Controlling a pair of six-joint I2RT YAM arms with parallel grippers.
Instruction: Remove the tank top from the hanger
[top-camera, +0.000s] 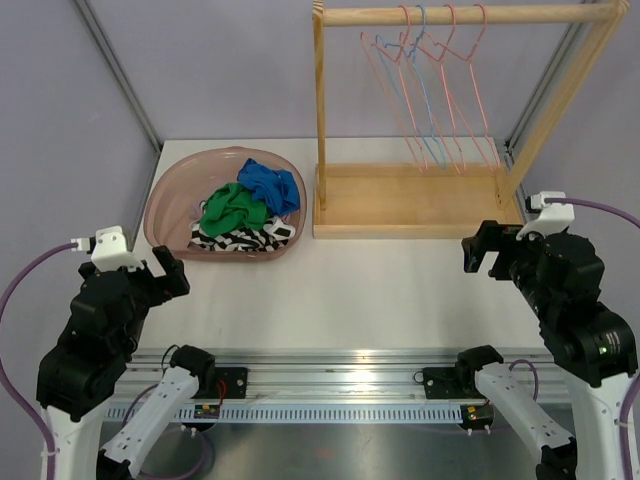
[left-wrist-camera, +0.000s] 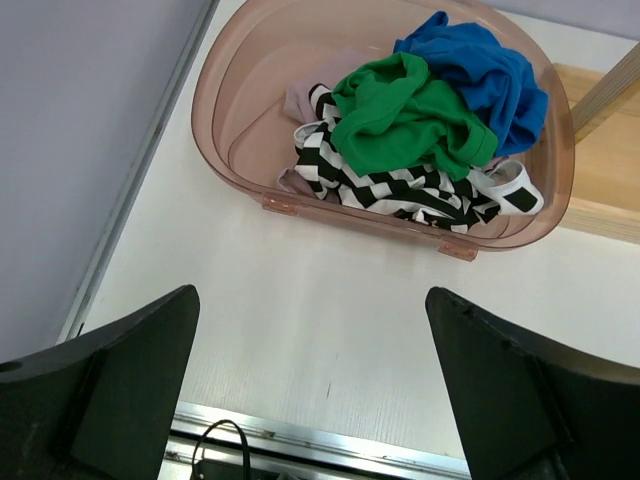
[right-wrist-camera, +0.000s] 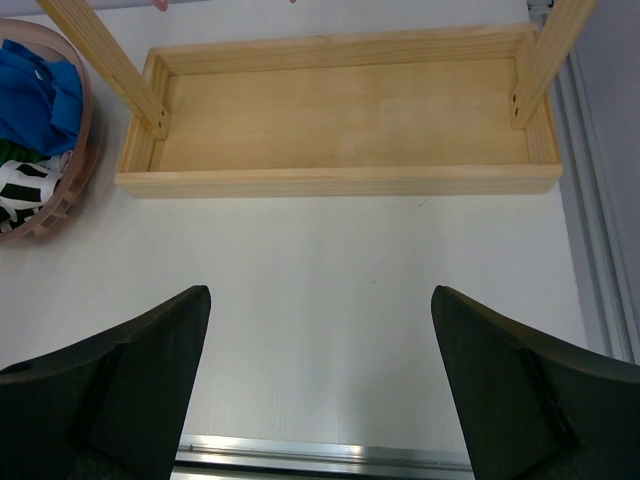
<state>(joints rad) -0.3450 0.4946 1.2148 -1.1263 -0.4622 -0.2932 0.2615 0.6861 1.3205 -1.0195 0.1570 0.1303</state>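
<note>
Several bare wire hangers (top-camera: 430, 90), pink and blue, hang on the wooden rack's rail; I see no garment on any of them. A pink basket (top-camera: 160, 200) at the back left holds a blue garment (top-camera: 270, 185), a green one (top-camera: 232, 207) and a black-and-white checked one (top-camera: 235, 238). They also show in the left wrist view: green (left-wrist-camera: 400, 115), blue (left-wrist-camera: 480, 70), checked (left-wrist-camera: 400, 190). My left gripper (top-camera: 170, 270) (left-wrist-camera: 310, 300) is open and empty, near the basket's front. My right gripper (top-camera: 483, 250) (right-wrist-camera: 320, 295) is open and empty, in front of the rack.
The wooden rack's tray base (top-camera: 415, 200) (right-wrist-camera: 340, 110) stands at the back right with upright posts at both ends. The basket rim (left-wrist-camera: 215, 90) (right-wrist-camera: 75, 170) lies left of it. A metal rail (top-camera: 330, 360) runs along the table's near edge.
</note>
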